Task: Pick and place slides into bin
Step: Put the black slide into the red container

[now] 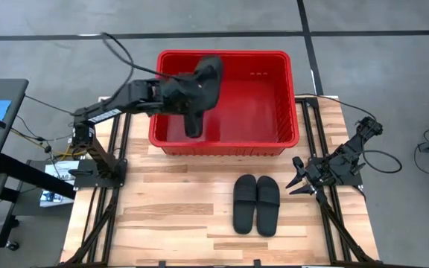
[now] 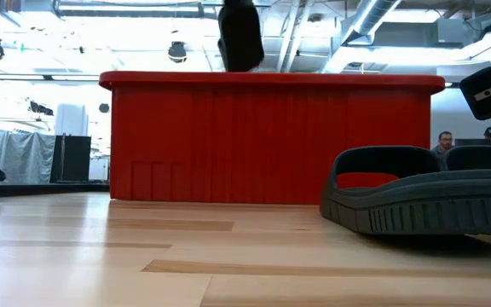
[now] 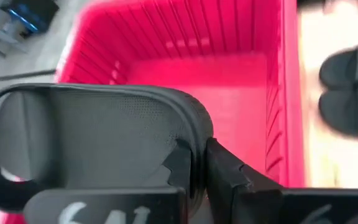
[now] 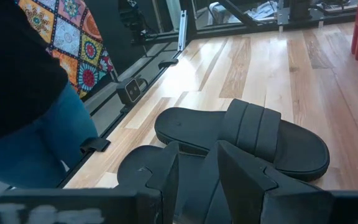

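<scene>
1. High view: left gripper (image 1: 194, 100) pinches one slide (image 1: 203, 89) over the bin (image 1: 289, 97); two slides (image 1: 257, 204) lie on the wood table (image 1: 170, 216), near the idle right gripper (image 1: 298, 179), fingers spread.
2. Low view: matte, likely light and flexible.
3. Left wrist view: fingers pinch the sole edge; a rim or strap grip looks sound.
4. Right wrist view: a person stands beyond the table.

Bin (image 2: 271, 141): I see it upright on the table (image 2: 143, 256).
Slides (image 2: 424, 200): foreground right, soles down.
Above rim: one dark slide (image 2: 240, 34) raised.
</scene>
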Available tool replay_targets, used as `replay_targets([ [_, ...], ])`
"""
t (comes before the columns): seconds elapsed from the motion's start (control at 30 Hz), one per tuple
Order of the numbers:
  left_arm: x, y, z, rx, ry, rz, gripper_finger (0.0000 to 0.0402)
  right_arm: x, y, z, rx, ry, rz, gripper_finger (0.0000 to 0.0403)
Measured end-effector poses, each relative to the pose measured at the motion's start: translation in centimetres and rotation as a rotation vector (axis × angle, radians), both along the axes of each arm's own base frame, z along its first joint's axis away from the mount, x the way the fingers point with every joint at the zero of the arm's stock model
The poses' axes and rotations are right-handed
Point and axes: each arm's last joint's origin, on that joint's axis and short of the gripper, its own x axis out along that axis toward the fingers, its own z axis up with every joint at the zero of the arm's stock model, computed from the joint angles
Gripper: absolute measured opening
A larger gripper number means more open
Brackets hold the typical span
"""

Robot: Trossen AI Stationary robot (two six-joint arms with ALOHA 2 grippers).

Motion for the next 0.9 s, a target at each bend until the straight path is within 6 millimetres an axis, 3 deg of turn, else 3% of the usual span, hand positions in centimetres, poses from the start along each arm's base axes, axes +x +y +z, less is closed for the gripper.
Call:
replay_targets([
  [0.2, 1.6, 1.7, -4.1, 0.011, 0.072, 0.012, 0.0009, 0.0, 0.0, 0.0, 0.0, 0.0, 0.0, 0.0103],
  [0.5, 2.0, 4.9, -9.2, -0.043, 0.136, 0.044, 0.0009, 0.0, 0.0, 0.0, 0.0, 0.0, 0.0, 0.0103],
  [0.9, 2.7, 6.9, -15.2, 0.087, 0.166, 0.113, 0.0008, 0.0, 0.0, 0.0, 0.0, 0.0, 0.0, 0.0103],
])
